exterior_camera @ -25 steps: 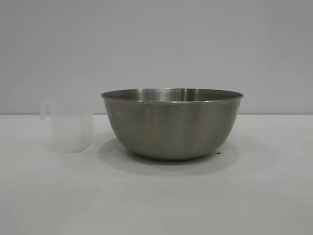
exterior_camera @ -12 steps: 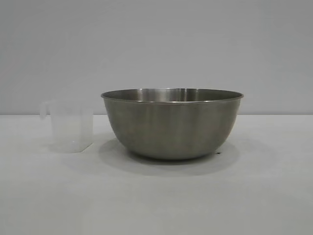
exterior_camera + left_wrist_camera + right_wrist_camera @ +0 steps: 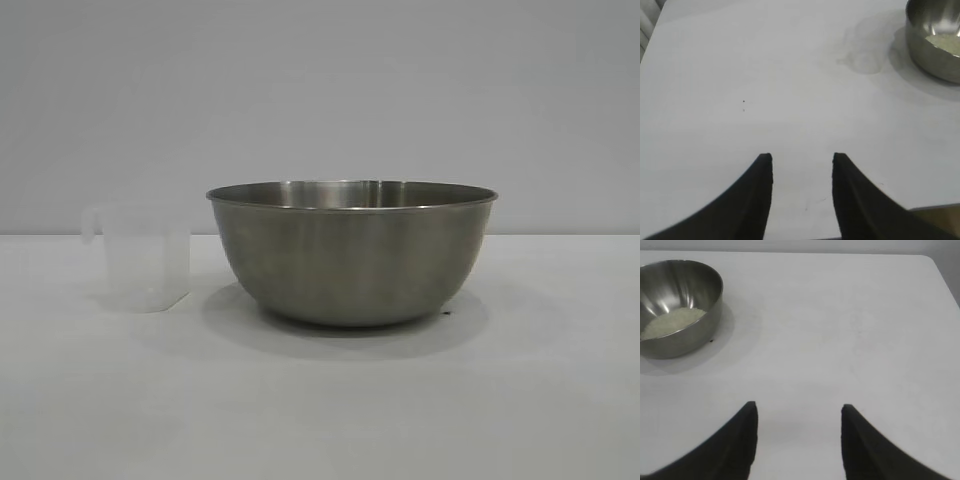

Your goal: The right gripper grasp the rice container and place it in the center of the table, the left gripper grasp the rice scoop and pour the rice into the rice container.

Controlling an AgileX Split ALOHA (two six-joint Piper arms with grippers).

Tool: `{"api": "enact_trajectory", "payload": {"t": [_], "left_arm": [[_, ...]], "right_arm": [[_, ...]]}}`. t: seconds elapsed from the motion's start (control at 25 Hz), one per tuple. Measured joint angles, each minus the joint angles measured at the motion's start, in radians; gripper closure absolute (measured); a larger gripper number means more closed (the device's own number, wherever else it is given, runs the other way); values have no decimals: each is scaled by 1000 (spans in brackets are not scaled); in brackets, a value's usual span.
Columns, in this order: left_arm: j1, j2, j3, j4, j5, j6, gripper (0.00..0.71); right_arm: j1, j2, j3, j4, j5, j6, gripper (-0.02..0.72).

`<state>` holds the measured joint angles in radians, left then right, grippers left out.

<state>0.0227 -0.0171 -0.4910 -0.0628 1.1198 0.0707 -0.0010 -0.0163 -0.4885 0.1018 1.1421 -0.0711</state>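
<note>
Steel rice container (image 3: 352,252) sits mid-table (image 3: 320,400) with rice (image 3: 671,321) inside; the emptied rice scoop (image 3: 143,257) stands upright just beside it. Both the left gripper (image 3: 802,162) and right gripper (image 3: 799,411) hover well apart from it, fingers spread, holding nothing; the left is nearer the scoop.

Only two obstacles stand on the plain white matte table (image 3: 320,410): a large round stainless-steel bowl (image 3: 352,255) at centre and a small translucent plastic measuring cup (image 3: 145,258) just left of it, apart. A narrow gap separates them. Near side, far left and whole right side lie open.
</note>
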Motion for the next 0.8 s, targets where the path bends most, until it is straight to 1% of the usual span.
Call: {"api": "enact_trajectory", "payload": {"t": [0.8], "left_arm": [[0, 0, 0, 10, 0, -21, 469]], "right_arm": [[0, 0, 0, 0, 0, 0, 325]]}}
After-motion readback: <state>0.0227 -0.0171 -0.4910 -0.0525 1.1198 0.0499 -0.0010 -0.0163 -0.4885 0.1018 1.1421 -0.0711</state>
